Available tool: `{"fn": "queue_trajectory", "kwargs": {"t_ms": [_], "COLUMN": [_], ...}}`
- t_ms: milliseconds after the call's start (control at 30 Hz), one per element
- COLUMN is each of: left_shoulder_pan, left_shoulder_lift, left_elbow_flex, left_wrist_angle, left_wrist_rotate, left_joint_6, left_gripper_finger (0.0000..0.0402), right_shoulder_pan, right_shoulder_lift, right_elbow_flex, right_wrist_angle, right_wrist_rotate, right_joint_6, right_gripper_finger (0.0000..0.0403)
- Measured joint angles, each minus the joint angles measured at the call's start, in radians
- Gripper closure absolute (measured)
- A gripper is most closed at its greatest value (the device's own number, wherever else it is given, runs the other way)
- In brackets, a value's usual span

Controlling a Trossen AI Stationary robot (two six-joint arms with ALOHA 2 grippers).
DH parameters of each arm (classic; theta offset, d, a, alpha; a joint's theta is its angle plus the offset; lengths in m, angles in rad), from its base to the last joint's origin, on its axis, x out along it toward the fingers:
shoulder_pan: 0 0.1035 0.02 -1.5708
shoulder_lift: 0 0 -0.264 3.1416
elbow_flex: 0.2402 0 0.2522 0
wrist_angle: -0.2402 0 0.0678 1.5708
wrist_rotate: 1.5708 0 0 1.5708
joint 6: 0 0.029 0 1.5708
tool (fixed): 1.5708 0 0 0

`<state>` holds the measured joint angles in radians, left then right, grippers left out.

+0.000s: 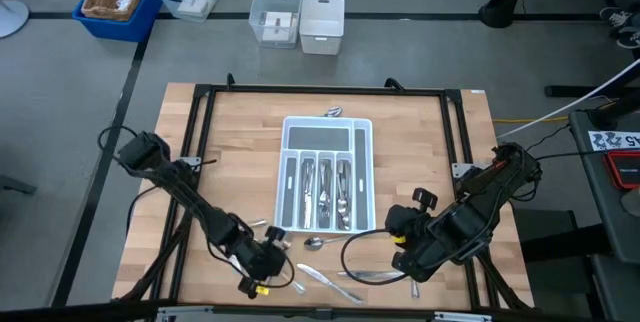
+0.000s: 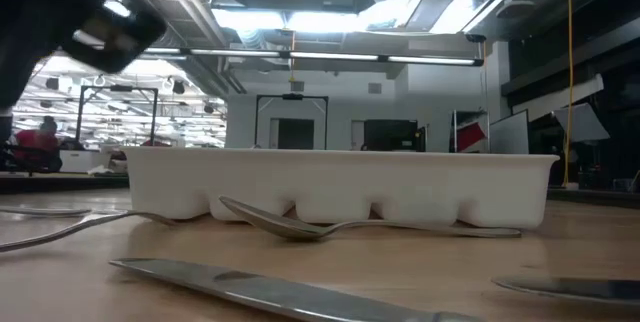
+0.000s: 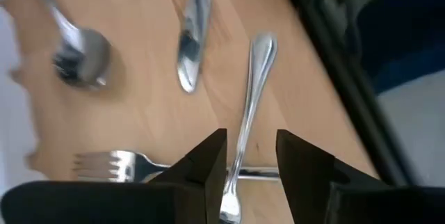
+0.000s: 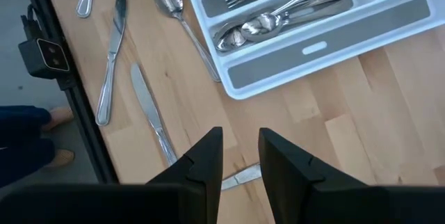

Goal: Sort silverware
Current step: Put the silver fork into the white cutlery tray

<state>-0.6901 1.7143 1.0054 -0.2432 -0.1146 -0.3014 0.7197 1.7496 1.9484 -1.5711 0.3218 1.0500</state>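
Observation:
The white divided tray (image 1: 328, 174) lies mid-table with forks and spoons (image 4: 278, 19) in its slots. Loose silverware lies near the table's near edge: a spoon (image 1: 315, 244), knives (image 1: 330, 280) and a fork (image 3: 111, 165). My left gripper (image 1: 272, 264) is open, low over the table. Its fingers stand on either side of a slim utensil handle (image 3: 252, 92) that lies along them. My right gripper (image 1: 400, 245) is open with a narrow gap, near the tray's near right corner, over a silver piece (image 4: 240, 175) on the wood. My left gripper's fingers (image 3: 208, 172) stand on either side of the slim handle (image 3: 240, 151), which lies flat on the table and runs along them. I cannot tell whether they touch it.
A spoon (image 3: 80, 57) and a knife (image 3: 191, 50) lie ahead of my left gripper. Two knives (image 4: 111, 57) and a spoon (image 4: 177, 15) lie beside the tray. Black frame rails (image 1: 200, 142) run along the table. Bins (image 1: 118, 0) and clear boxes (image 1: 277, 12) stand beyond the far edge.

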Motion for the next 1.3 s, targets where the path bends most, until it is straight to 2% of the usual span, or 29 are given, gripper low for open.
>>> {"fn": "queue_trajectory", "kwargs": {"t_ms": [500, 600, 800, 1033, 1300], "left_shoulder_pan": [-0.006, -0.003, -0.001, 0.001, 0.032], "left_shoulder_lift": [0.158, 0.164, 0.162, 0.136, 0.031], "left_elbow_flex": [0.003, 0.004, 0.003, -0.001, -0.002], "left_wrist_angle": [0.054, 0.051, 0.049, 0.042, 0.046], "left_wrist_rotate": [-0.008, -0.008, -0.01, -0.007, -0.002], "left_joint_6": [0.086, 0.076, 0.069, 0.038, -0.094], "left_gripper_finger": [0.0286, 0.0302, 0.0388, 0.0395, 0.0397], "right_shoulder_pan": [0.0, 0.0, 0.0, 0.0, 0.0], "right_shoulder_lift": [0.0, 0.0, 0.0, -0.001, -0.057], "right_elbow_flex": [0.0, 0.0, 0.0, 0.0, 0.002], "right_wrist_angle": [0.001, 0.0, 0.0, 0.0, 0.0], "right_wrist_rotate": [0.0, 0.0, 0.0, 0.0, 0.014], "right_joint_6": [0.0, 0.0, -0.009, -0.011, -0.016], "right_gripper_finger": [0.0306, 0.0306, 0.0306, 0.0306, 0.0306]}}
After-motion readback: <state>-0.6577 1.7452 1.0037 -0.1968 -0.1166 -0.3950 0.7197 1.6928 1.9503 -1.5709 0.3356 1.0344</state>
